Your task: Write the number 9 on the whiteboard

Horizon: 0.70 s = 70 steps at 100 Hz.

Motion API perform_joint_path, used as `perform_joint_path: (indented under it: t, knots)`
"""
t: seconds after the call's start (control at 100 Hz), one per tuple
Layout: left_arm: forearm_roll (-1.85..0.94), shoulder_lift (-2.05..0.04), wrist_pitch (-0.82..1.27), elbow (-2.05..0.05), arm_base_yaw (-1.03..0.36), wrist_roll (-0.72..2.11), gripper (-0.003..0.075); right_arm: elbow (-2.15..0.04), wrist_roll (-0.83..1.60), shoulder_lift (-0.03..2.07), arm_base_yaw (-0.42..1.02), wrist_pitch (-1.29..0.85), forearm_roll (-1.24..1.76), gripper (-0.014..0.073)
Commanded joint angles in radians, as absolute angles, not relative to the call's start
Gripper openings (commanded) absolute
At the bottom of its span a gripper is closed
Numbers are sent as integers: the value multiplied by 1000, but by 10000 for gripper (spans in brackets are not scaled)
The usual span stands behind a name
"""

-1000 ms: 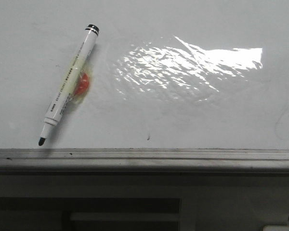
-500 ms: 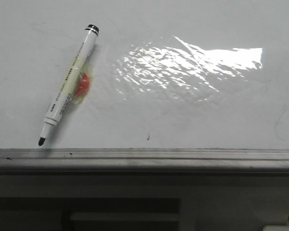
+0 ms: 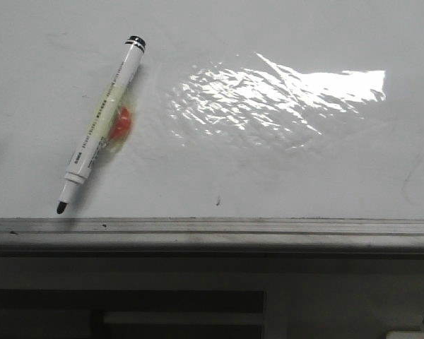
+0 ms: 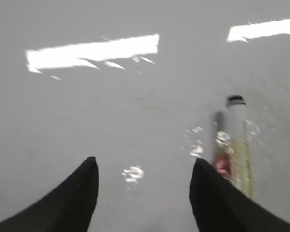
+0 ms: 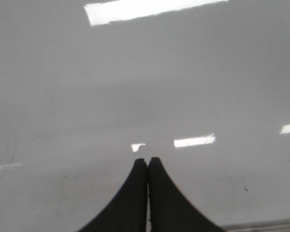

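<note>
Whiteboard [image 3: 283, 162] lies flat across the front view, glossy, glare patch right of centre, grey edge rail [image 3: 212, 229] along its near side. No drawn 9 visible on it, only a small dark speck [image 3: 218, 202] near the rail.

Marker [image 3: 102, 127] lies on the board at far left, uncapped, tip [image 3: 61, 207] pointing toward the rail, black end away from it. An orange-red blob [image 3: 120, 123] sits against the barrel at mid-length.

My left pincer [image 4: 144, 166]: released, fingers wide apart, above the board with the marker just beside one finger [image 4: 210, 193], outside the gap. View is blurred.

My right pincer [image 5: 148, 162]: clenched, fingers pressed together on nothing, over bare board close to the rail.

Neither pincer shows in the front view.
</note>
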<state>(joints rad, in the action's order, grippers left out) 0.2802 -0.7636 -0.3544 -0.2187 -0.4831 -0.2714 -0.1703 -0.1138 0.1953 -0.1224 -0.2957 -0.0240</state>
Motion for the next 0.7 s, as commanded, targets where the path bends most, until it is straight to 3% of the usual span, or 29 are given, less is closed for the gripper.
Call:
perform_joint_path:
  t: [0.0,0.21,0.69]
  knots:
    - [257,-838,-445,-253,-588,-325,395,-206,-108,214,-119,-216,-25,-62]
    - [234,-945,-521,-253,-732,-336,386,-206,-108,214,-119,-216,-25,-62]
    - [211,-1109,-612,-253,-750,-336,386,-206,-108,214,-119,-217,-25,-62]
